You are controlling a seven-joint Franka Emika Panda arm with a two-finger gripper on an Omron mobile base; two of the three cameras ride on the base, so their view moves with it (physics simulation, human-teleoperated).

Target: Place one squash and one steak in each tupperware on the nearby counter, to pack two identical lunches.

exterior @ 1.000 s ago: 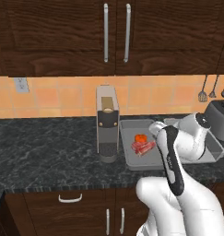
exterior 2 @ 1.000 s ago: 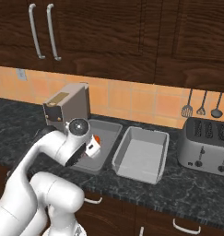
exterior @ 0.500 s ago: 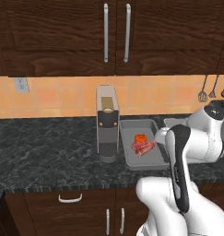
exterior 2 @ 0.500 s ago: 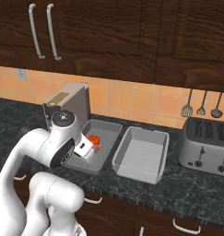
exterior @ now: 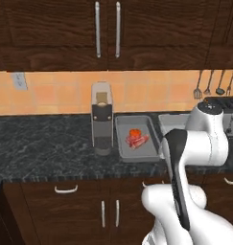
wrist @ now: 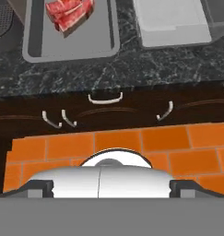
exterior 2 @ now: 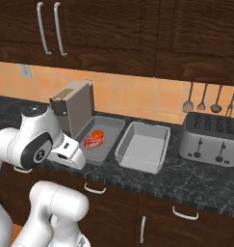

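Note:
The left tupperware [exterior 2: 109,126] holds an orange-red squash [exterior 2: 97,134] and a red streaked steak [exterior 2: 91,142] side by side. They also show in the left base view, squash [exterior: 134,133] behind steak [exterior: 137,141]. The right tupperware [exterior 2: 143,147] has nothing in it. My gripper [wrist: 111,187] is open and holds nothing, its dark fingertips [wrist: 38,187] set far apart. It sits back from the counter [wrist: 132,69], in front of the cabinet doors below the left tupperware [wrist: 72,53], looking over the steak [wrist: 67,14].
A tall coffee machine [exterior: 102,119] stands just left of the trays. A silver toaster [exterior 2: 210,140] sits to their right, with utensils [exterior 2: 202,99] hanging on the wall above it. Drawer handles [wrist: 105,99] and orange floor tiles [wrist: 132,143] lie below the counter edge.
The arm has swung back from over the left tupperware to the counter's front edge. The hand has turned and now faces down the cabinet front. Squash and steak stay in the tray.

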